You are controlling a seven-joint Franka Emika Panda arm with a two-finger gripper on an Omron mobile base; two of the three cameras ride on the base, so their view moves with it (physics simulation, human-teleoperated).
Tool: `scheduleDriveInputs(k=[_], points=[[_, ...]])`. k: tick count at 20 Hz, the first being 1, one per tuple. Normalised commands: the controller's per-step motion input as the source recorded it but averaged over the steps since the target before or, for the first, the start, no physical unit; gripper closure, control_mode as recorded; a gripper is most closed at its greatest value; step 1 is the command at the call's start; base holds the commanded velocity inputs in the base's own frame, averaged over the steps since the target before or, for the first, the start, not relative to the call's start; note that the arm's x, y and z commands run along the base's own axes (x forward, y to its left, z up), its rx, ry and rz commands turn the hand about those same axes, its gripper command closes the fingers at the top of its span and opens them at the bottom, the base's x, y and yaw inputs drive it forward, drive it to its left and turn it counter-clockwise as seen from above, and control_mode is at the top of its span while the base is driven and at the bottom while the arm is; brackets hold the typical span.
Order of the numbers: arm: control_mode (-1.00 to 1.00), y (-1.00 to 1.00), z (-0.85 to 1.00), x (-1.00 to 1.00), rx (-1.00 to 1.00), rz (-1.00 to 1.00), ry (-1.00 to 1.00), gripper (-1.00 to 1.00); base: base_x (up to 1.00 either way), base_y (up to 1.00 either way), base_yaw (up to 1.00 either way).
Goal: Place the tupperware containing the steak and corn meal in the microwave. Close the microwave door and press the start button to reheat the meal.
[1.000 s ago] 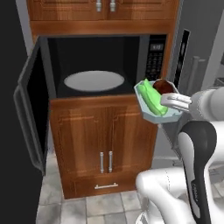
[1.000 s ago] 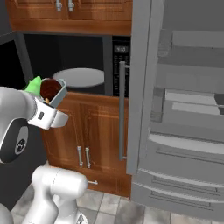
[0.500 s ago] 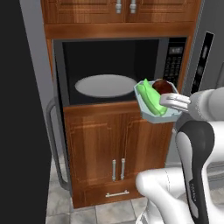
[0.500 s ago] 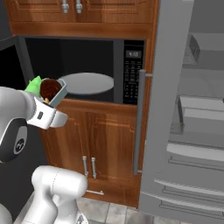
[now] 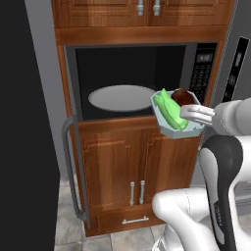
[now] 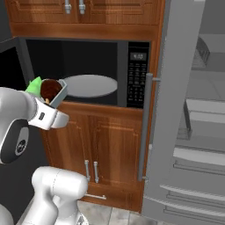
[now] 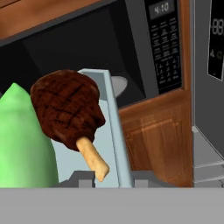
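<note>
Holding the tub [image 5: 176, 115] by its near right rim, the claw [image 5: 192, 113] is clenched on it, jaws pinching the wall edge so the food stays clear of the fingers. Tub hangs in the air just in front of the microwave [image 5: 137, 81], at the right end of the opening, roughly level with the cavity floor. It is not inside yet.

It looks tipped in the left base view, far side higher. The corn [image 5: 169, 109] lies along the left side and the steak [image 5: 182, 96] sits at the far right corner. In the hand view the steak [image 7: 68, 109] rests against the tub wall [image 7: 111, 127], bone end pointing toward the claw.

The turntable [image 5: 121, 97] is bare, so the landing spot is free. The door [image 5: 73, 166] is swung fully open to the left, seen edge-on with its bar handle facing out, which keeps the approach unobstructed. The keypad [image 6: 137, 74] sits on the right of the cavity, close to the tub's current position.

My read: the rim grip is chosen so the tub can slide in flat over the sill. The next move needs a shift left and forward onto the turntable. Risks are the tilt spilling the food, or the tub clipping the keypad.
</note>
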Motion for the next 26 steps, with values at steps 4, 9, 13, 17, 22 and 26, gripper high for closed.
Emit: scheduleDriveInputs(k=[4, 9, 13, 17, 22, 26], points=[[1.0, 0.0, 0.0, 0.0, 0.0, 0.0, 0.0, 1.0, 0.22, 0.17, 0.0], [1.0, 0.0, 0.0, 0.0, 0.0, 0.0, 0.0, 1.0, 0.39, 0.03, 0.0], [-1.0, 0.0, 0.0, 0.32, 0.0, 0.0, 0.0, 1.0, 0.09, 0.0, 0.0], [-1.0, 0.0, 0.0, 0.48, 0.0, -0.01, 0.0, 1.0, 0.0, 0.0, 0.0], [-1.0, 0.0, -0.08, 0.87, -0.01, -0.04, 0.04, 1.0, 0.0, 0.0, 0.0], [-1.0, 0.0, -0.15, 1.0, 0.0, -0.02, 0.08, 1.0, 0.0, 0.0, 0.0]])
